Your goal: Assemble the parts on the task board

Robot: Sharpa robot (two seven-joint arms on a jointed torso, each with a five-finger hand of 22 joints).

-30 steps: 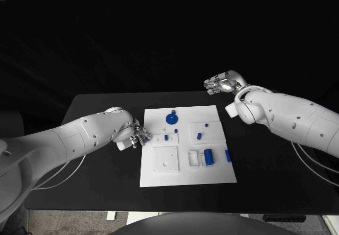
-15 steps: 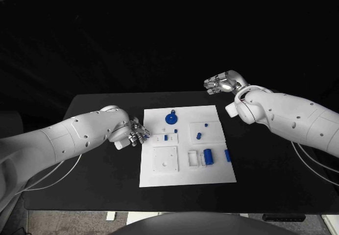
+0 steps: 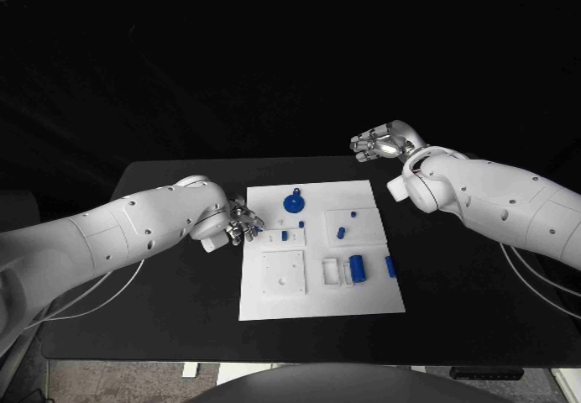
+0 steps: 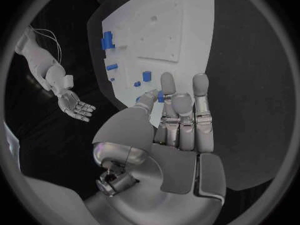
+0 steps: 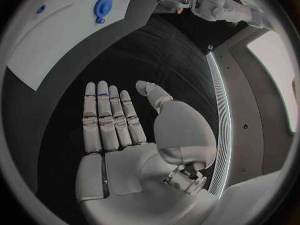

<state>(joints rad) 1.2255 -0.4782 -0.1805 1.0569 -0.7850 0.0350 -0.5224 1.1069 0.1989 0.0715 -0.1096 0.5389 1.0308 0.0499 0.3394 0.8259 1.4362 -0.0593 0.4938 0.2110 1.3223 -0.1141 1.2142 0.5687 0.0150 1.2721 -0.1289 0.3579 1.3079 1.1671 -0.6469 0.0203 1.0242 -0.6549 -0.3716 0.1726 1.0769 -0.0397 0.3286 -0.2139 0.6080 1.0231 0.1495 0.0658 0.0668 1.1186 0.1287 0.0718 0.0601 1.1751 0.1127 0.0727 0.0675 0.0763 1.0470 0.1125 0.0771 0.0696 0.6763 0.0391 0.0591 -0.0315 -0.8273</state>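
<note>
The white task board (image 3: 317,298) lies in the middle of the black table. On it are a round blue part (image 3: 292,202), small blue parts (image 3: 342,232) and two blue cylinders (image 3: 358,267). My left hand (image 3: 238,225) hovers at the board's left edge, holding a small blue part (image 3: 285,236). In the left wrist view this hand (image 4: 181,120) is nearly closed with the small blue part between its thumb and fingers, over the board (image 4: 156,30). My right hand (image 3: 381,141) is raised beyond the board's far right corner, open and flat (image 5: 112,120), holding nothing.
The black table (image 3: 170,285) reaches out on both sides of the board. A raised white square block (image 3: 285,273) sits on the board's near left part. The right wrist view shows the board (image 5: 56,40) with the round blue part (image 5: 102,6).
My left hand has shifted slightly towards the board's left edge and a little farther from me. The right arm has not moved.
</note>
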